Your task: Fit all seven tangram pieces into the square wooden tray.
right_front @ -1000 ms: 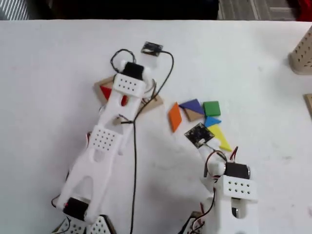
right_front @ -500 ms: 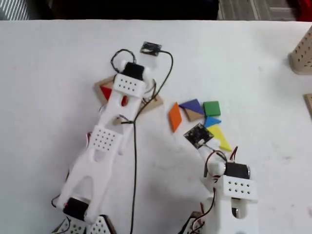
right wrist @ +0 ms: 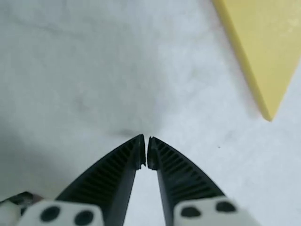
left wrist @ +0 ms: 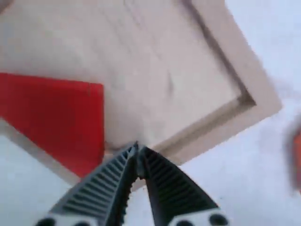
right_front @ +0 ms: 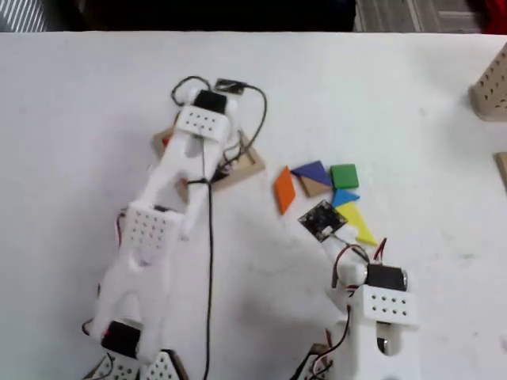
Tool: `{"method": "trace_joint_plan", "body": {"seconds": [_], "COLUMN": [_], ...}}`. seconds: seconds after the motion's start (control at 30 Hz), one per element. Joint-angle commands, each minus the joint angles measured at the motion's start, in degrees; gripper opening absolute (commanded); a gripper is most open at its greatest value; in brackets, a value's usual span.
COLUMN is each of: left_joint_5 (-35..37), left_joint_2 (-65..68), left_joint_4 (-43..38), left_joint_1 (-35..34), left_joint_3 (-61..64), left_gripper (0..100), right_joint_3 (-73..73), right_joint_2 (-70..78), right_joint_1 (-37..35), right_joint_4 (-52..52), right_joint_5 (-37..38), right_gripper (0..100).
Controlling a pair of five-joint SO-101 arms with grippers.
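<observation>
The square wooden tray [right_front: 252, 164] lies at the table's middle left, largely covered by my left arm. Inside it the red triangle [left wrist: 51, 117] lies flat against one rim. My left gripper [left wrist: 138, 153] is shut with nothing in it, its tips just over the tray's rim [left wrist: 244, 70] beside the red triangle's corner. To the right of the tray lie the orange piece [right_front: 283, 189], purple triangle [right_front: 313, 172], green square [right_front: 344, 176], brown triangle [right_front: 315, 187], light blue triangle [right_front: 344, 196] and yellow triangle [right_front: 356, 222]. My right gripper [right wrist: 145, 150] is shut and empty over bare table, close beside the yellow triangle [right wrist: 263, 47].
A black cable [right_front: 209, 261] runs along the left arm towards the front edge. A perforated wooden block [right_front: 493, 91] stands at the far right edge. White tabletop [right_front: 420, 150] spreads right of the pieces.
The left arm has swung farther back and left over the tray, now covering most of the red triangle in the high view. The right arm and the loose pieces have not moved.
</observation>
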Motion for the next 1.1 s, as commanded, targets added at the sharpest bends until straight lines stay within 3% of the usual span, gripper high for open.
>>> {"method": "trace_joint_plan", "body": {"seconds": [0.0,0.47,0.8,1.07], "left_joint_5": [0.44,-1.49,-1.41,-5.98], "left_joint_2": [-8.04,-11.12,-37.58,-50.42], "left_joint_4": [-13.27,-13.27,-33.58,-41.14], "left_joint_1": [-1.89,1.01,1.01,1.36], "left_joint_3": [14.33,24.70,62.33,84.92], "left_gripper": [2,2,2,2], "right_joint_3": [-0.26,-0.26,-0.26,-0.26], "right_joint_2": [-0.66,-0.66,-0.66,-0.66], "right_joint_1": [-0.04,0.04,0.04,0.04], "right_joint_4": [0.75,0.75,0.75,0.75], "right_joint_5": [0.35,0.26,0.35,0.18], "right_gripper": [1.9,1.9,1.9,1.9]}}
